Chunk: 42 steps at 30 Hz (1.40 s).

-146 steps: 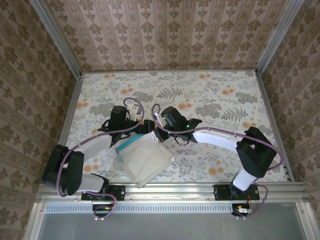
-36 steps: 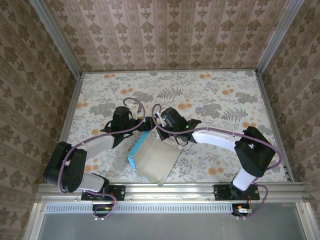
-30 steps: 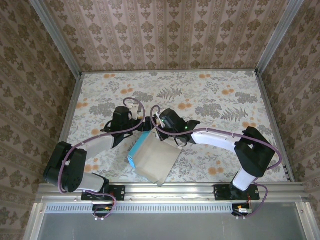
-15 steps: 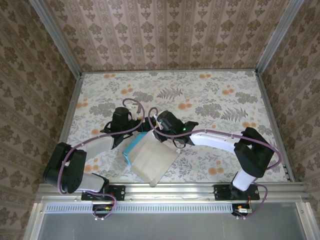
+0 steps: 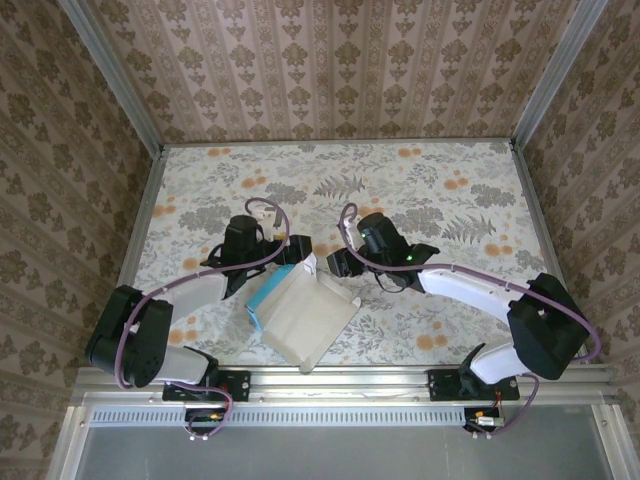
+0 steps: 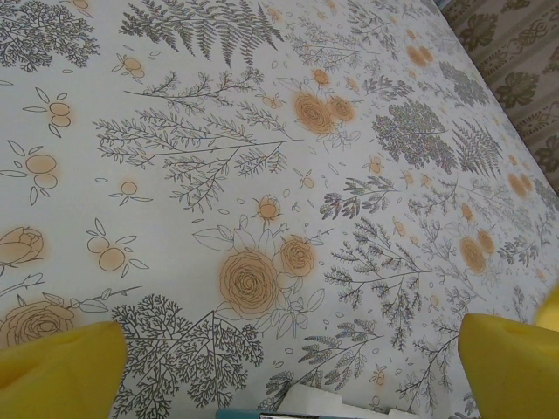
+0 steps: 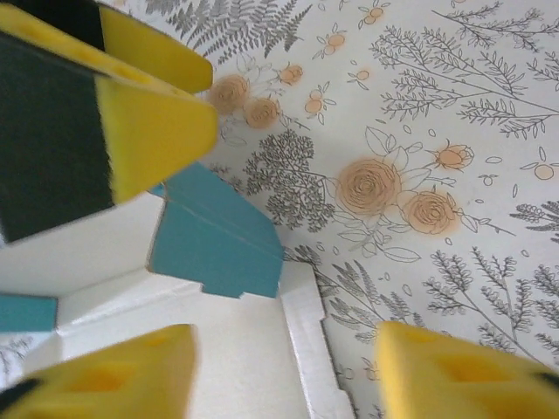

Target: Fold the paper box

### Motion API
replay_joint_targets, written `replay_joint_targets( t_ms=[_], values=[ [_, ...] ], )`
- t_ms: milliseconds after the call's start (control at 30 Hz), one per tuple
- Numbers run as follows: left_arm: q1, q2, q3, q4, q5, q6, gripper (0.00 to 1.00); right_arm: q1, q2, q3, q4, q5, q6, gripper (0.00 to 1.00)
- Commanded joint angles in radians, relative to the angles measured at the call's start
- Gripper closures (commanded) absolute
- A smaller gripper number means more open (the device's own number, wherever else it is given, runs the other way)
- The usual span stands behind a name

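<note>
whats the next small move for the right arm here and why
Probably ease the right gripper onto the loose blue flap of the box and press it inward: the jaws are open and empty, and the flap sits unfolded just ahead.

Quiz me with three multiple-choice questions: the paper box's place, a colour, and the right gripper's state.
1. Where on the floral-print table does the thin card paper box lie? A far left corner. B near the front edge, around the middle. C against the right wall.
2. What colour is its rounded flap in the right wrist view? A red. B green. C turquoise-blue.
3. The right gripper is: A open. B shut on the flap. C shut on nothing.
Answers: B, the top view shows it there; C, plainly turquoise-blue; A, its yellow fingers stand wide apart.
</note>
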<state>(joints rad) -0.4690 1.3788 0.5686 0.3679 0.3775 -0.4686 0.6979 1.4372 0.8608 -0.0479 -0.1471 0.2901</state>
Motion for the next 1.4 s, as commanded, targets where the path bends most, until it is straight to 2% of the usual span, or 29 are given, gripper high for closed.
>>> replay_joint_targets(
  t_ms=[0, 100, 200, 267, 333, 400, 467, 500, 567, 800, 1133, 1233, 1367],
  values=[
    [0.006, -0.013, -0.029, -0.049, -0.005, 0.017, 0.03, -0.024, -0.016, -0.027, 0.070, -0.085, -0.004, 0.21],
    [0.007, -0.018, -0.032, -0.054, -0.008, 0.018, 0.03, -0.056, -0.023, -0.035, 0.098, -0.111, 0.040, 0.07],
    [0.007, -0.024, -0.034, -0.063, -0.009, 0.017, 0.03, -0.060, -0.074, -0.097, 0.206, -0.072, 0.026, 0.00],
    [0.006, -0.027, -0.032, -0.069, -0.009, 0.018, 0.03, -0.073, -0.067, -0.083, 0.173, -0.049, 0.019, 0.00],
    [0.006, -0.029, -0.029, -0.073, -0.009, 0.021, 0.03, -0.119, -0.052, -0.070, 0.173, -0.129, 0.019, 0.01],
    [0.007, -0.029, -0.026, -0.078, -0.008, 0.022, 0.03, -0.152, -0.018, -0.101, 0.255, -0.180, 0.049, 0.01],
    [0.006, -0.029, -0.026, -0.076, -0.008, 0.020, 0.02, -0.184, 0.035, -0.081, 0.269, -0.293, 0.036, 0.10],
    [0.007, -0.028, -0.026, -0.074, -0.008, 0.019, 0.02, -0.190, 0.068, -0.067, 0.276, -0.327, 0.030, 0.18],
    [0.006, -0.026, -0.024, -0.073, -0.008, 0.017, 0.02, -0.190, 0.121, -0.070, 0.337, -0.397, 0.008, 0.20],
    [0.007, -0.030, -0.028, -0.080, -0.008, 0.019, 0.02, -0.181, 0.261, -0.079, 0.490, -0.435, 0.035, 0.21],
    [0.006, -0.037, -0.031, -0.092, -0.011, 0.026, 0.02, -0.089, 0.288, -0.071, 0.523, -0.381, 0.021, 0.21],
    [0.007, -0.038, -0.032, -0.091, -0.010, 0.027, 0.02, -0.072, 0.299, -0.072, 0.539, -0.383, 0.024, 0.16],
    [0.006, -0.040, -0.033, -0.092, -0.008, 0.028, 0.02, -0.052, 0.307, -0.076, 0.562, -0.359, 0.026, 0.17]
  ],
)
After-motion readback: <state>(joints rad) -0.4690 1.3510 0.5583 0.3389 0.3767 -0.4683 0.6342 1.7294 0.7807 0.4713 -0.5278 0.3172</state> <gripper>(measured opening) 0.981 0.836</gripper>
